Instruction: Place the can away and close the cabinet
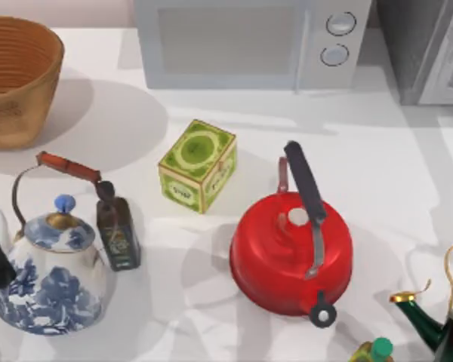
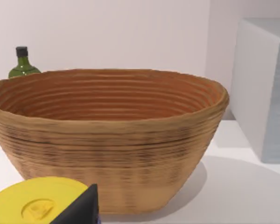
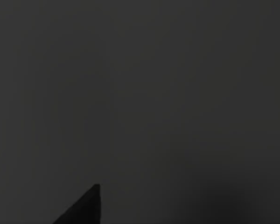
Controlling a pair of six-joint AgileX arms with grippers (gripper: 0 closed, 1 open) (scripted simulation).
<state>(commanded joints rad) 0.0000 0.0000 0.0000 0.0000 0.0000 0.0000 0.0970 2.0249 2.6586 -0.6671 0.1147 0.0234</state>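
The surface (image 1: 392, 162) lies bare right of the tea tin (image 1: 198, 166) and behind the red kettle (image 1: 292, 253), up to the microwave (image 1: 253, 41). Another bare strip runs between the basket (image 1: 15, 79) and the tin. At front left, the blue teapot (image 1: 51, 268) and dark bottle (image 1: 117, 230) crowd together. The right wrist view is dark.

Top view bright; red kettle (image 1: 291, 256) and basket (image 1: 19, 79) cast soft shadows on surface (image 1: 377, 173). Right wrist view dark.
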